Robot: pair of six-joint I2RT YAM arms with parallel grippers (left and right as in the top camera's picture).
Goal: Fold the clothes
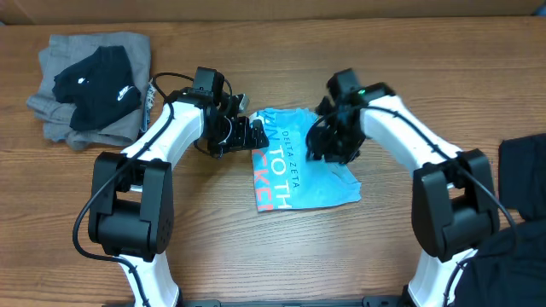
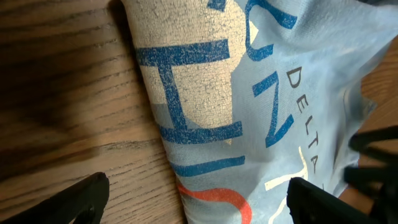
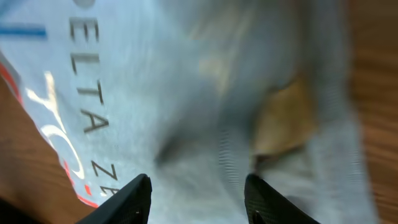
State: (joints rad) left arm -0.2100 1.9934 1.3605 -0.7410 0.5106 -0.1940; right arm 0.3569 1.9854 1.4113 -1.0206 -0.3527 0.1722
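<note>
Nearest to us, at the right edge of the table point(image 1: 256, 256), we see a dark cloth point(image 1: 527, 170), well apart from both grippers.

Further in, at the middle of the table, lies the light blue shirt point(image 1: 303, 170). It is already folded into a rough rectangle with blue and orange letters on top, and we can read "DELTA ZETA". Its right part looks crumpled.

The left gripper point(image 1: 258, 135) is at the left edge of the shirt. In the left wrist view its fingers point(image 2: 81, 199) stand wide apart, one over the bare wood and the other over the shirt point(image 2: 249, 93), with the folded edge between them. They hold nothing.

The right gripper point(image 1: 326, 147) is over the upper right part of the shirt. In the right wrist view the picture is blurred. Its fingers point(image 3: 134, 199) are apart, but narrower than the left ones, and the wrinkled blue fabric point(image 3: 186, 93) lies under the gap. We cannot tell if the tips touch the fabric.

Farthest from us, in the far left corner, there is a pile of clothes point(image 1: 60, 51), grey with a black piece on top. It is well apart from the shirt.
</note>
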